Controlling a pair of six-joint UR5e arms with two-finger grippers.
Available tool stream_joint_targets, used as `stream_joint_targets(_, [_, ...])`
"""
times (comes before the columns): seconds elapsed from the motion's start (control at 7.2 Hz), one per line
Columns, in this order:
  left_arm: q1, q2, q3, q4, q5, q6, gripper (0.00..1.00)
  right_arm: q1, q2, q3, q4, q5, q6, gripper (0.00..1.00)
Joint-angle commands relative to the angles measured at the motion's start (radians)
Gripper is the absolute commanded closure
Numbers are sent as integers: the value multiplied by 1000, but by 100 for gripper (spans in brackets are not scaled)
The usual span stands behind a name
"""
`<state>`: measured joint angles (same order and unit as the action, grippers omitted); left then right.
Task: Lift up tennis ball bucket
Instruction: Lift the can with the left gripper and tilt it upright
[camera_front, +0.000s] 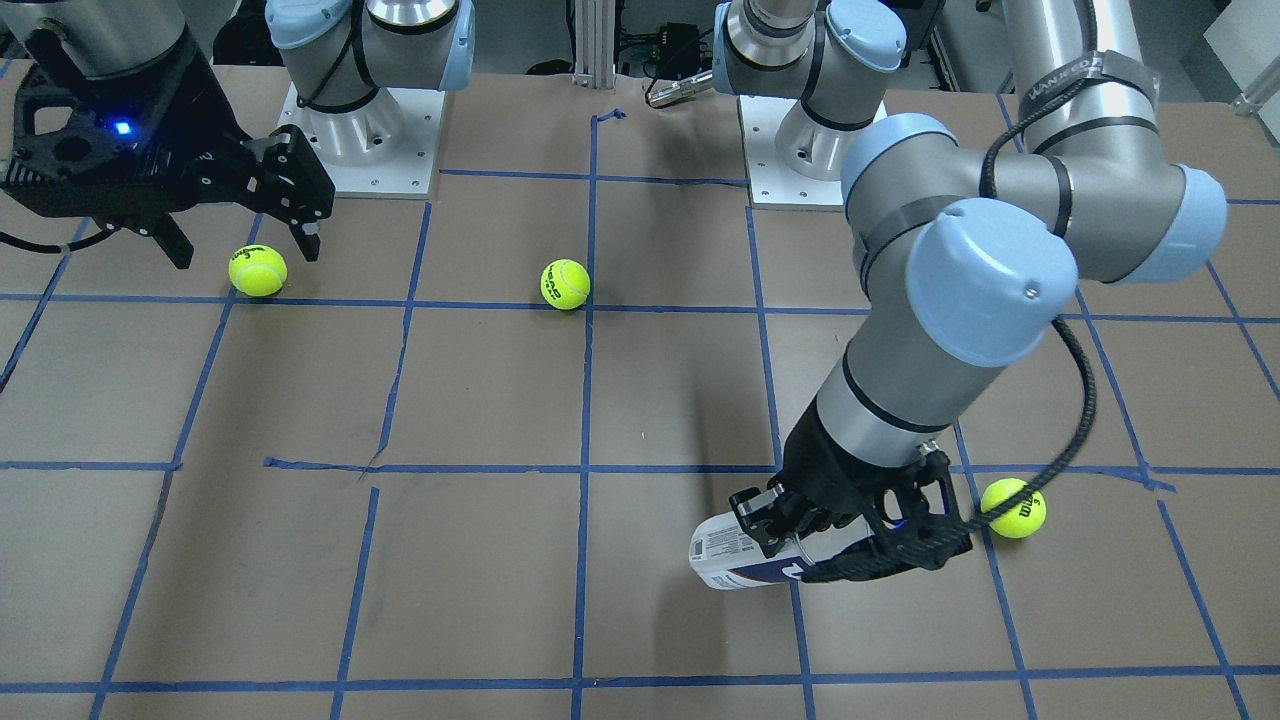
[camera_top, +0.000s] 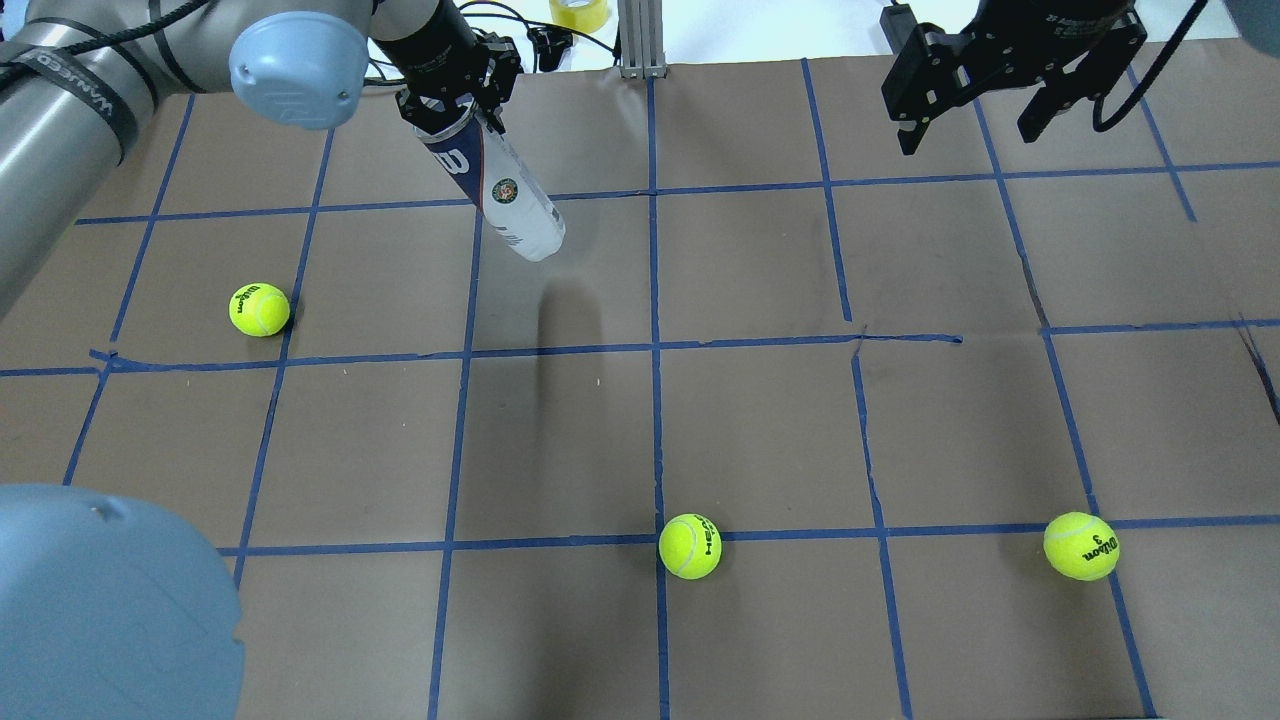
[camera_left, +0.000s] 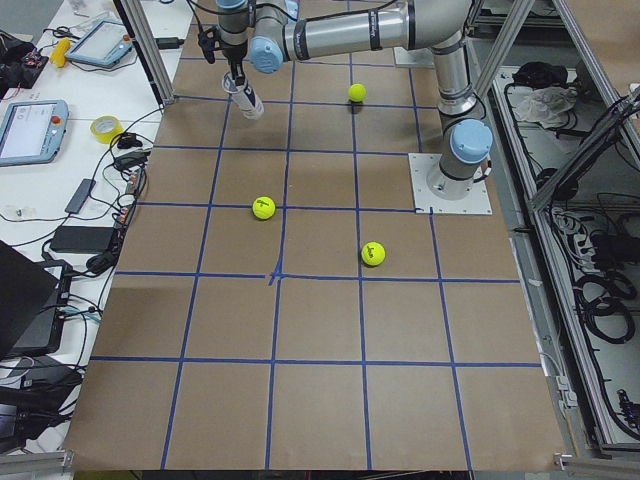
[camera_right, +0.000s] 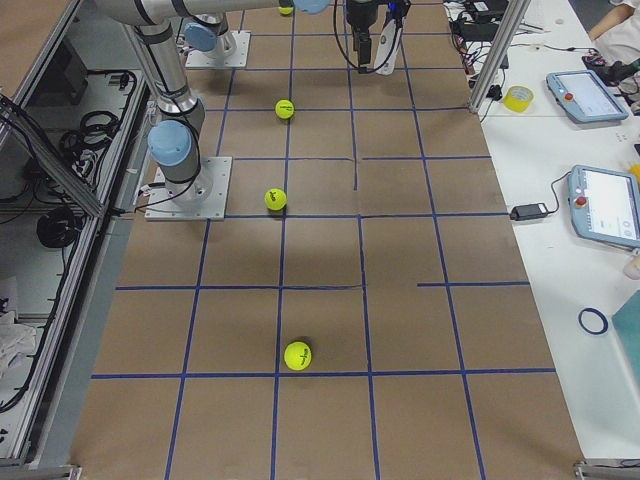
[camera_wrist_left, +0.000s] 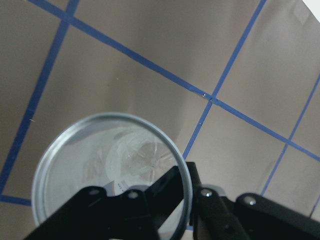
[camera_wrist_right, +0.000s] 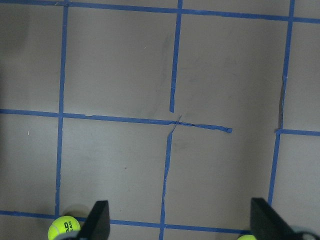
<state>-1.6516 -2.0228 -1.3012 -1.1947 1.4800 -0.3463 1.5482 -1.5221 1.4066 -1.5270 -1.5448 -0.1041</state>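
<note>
The tennis ball bucket (camera_top: 505, 192) is a clear can with a white and navy label. It hangs tilted above the table at the far left, casting a shadow below. My left gripper (camera_top: 452, 108) is shut on its metal rim. The front view shows the can (camera_front: 730, 558) under this gripper (camera_front: 800, 535). In the left wrist view I look down into the empty open can (camera_wrist_left: 107, 170), with the fingers (camera_wrist_left: 165, 187) pinching its rim. My right gripper (camera_top: 985, 120) is open and empty, high over the far right; it also shows in the front view (camera_front: 245, 240) and the right wrist view (camera_wrist_right: 180, 225).
Five yellow-green tennis balls lie on the brown paper with its blue tape grid: two at the left (camera_top: 260, 309), one in the near middle (camera_top: 690, 546), two at the near right (camera_top: 1081, 546). A roll of tape (camera_top: 578, 12) lies beyond the far edge.
</note>
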Motion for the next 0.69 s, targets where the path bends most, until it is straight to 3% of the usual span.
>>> stream_joint_targets(0.0, [-68, -14, 5, 29, 128, 169, 100, 0, 2, 0, -4, 2, -6, 0])
stream_joint_targets(0.14, [-80, -16, -19, 38, 134, 206, 100, 0, 0, 0, -4, 2, -3, 0])
stream_joint_targets(0.56, [-103, -16, -127, 222, 137, 241, 100, 0, -6, 2, -1, -3, -3, 0])
